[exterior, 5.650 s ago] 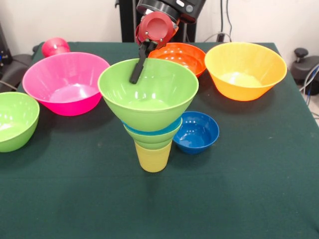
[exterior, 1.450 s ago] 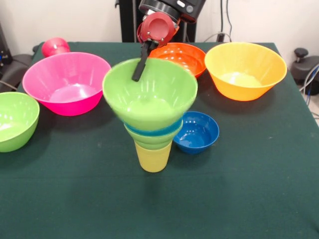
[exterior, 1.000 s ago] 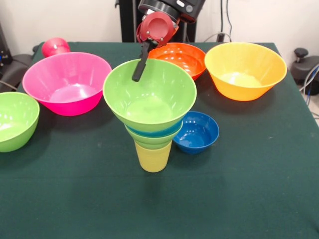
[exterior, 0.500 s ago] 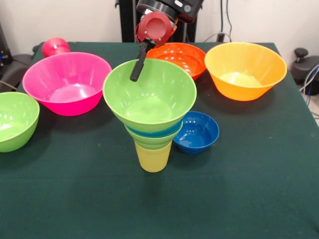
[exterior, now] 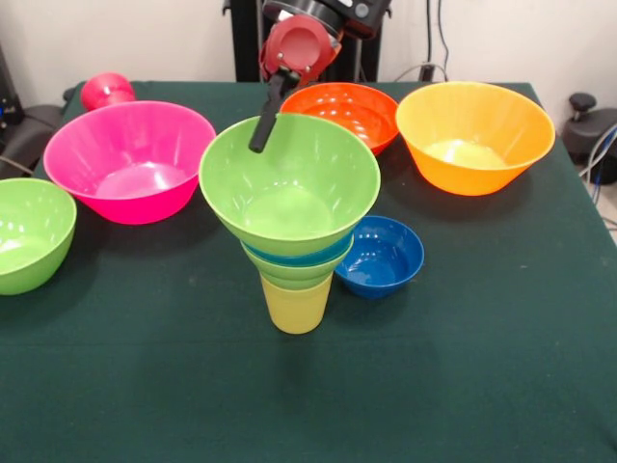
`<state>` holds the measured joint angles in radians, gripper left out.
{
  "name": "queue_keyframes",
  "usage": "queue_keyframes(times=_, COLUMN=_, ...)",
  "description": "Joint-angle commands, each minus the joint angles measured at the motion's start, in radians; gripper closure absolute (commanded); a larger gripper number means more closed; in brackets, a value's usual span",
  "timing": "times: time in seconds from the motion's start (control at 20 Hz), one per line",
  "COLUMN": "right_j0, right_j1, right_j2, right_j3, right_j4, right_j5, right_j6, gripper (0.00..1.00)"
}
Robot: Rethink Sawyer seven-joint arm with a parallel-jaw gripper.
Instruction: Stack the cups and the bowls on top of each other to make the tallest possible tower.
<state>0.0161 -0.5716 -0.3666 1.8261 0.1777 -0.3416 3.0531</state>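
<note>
The tower stands mid-table: a pale yellow cup (exterior: 297, 307) at the base, a small green bowl (exterior: 292, 277), a light blue bowl (exterior: 307, 258) and a large lime green bowl (exterior: 289, 188) on top, tilted toward the camera. My gripper (exterior: 260, 138) hangs just above that top bowl's far rim and holds nothing. Loose bowls: pink (exterior: 130, 159) at the left, lime green (exterior: 29, 231) at the left edge, orange-red (exterior: 344, 111) behind the tower, yellow-orange (exterior: 474, 135) at the right, dark blue (exterior: 381, 256) touching the tower's right side. The red cup (exterior: 106, 90) lies at the back left.
The green cloth table (exterior: 308, 405) runs wide in front of the tower. The robot's black pedestal (exterior: 246, 43) stands behind the table's far edge. A black chair part (exterior: 588, 121) shows at the right edge.
The top green bowl, nearly level on the stack 5.7 s ago, has tilted toward the camera. In the last second my gripper has risen slightly and drifted left above the bowl's rim.
</note>
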Motion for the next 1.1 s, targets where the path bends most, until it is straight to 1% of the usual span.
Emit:
queue_keyframes(times=0.05, right_j0=-0.030, right_j1=-0.071, right_j2=0.105, right_j3=0.010, right_j4=-0.060, right_j5=0.090, right_j6=0.024, gripper=0.00)
queue_keyframes(times=0.2, right_j0=-0.040, right_j1=-0.106, right_j2=0.112, right_j3=0.016, right_j4=-0.067, right_j5=0.124, right_j6=0.012, gripper=0.00)
queue_keyframes(times=0.4, right_j0=-0.075, right_j1=-0.184, right_j2=0.139, right_j3=0.039, right_j4=-0.095, right_j5=0.188, right_j6=-0.011, gripper=0.00)
queue_keyframes(times=0.45, right_j0=-0.092, right_j1=-0.208, right_j2=0.154, right_j3=0.048, right_j4=-0.108, right_j5=0.204, right_j6=-0.016, gripper=0.00)
queue_keyframes(times=0.65, right_j0=-0.124, right_j1=-0.260, right_j2=0.180, right_j3=0.066, right_j4=-0.132, right_j5=0.238, right_j6=-0.025, gripper=0.00)
queue_keyframes(times=0.8, right_j0=-0.132, right_j1=-0.269, right_j2=0.187, right_j3=0.069, right_j4=-0.138, right_j5=0.243, right_j6=-0.021, gripper=0.00)
queue_keyframes(times=1.0, right_j0=-0.093, right_j1=-0.252, right_j2=0.161, right_j3=0.065, right_j4=-0.112, right_j5=0.242, right_j6=-0.007, gripper=0.00)
queue_keyframes(times=1.1, right_j0=-0.076, right_j1=-0.232, right_j2=0.147, right_j3=0.062, right_j4=-0.099, right_j5=0.224, right_j6=0.004, gripper=0.00)
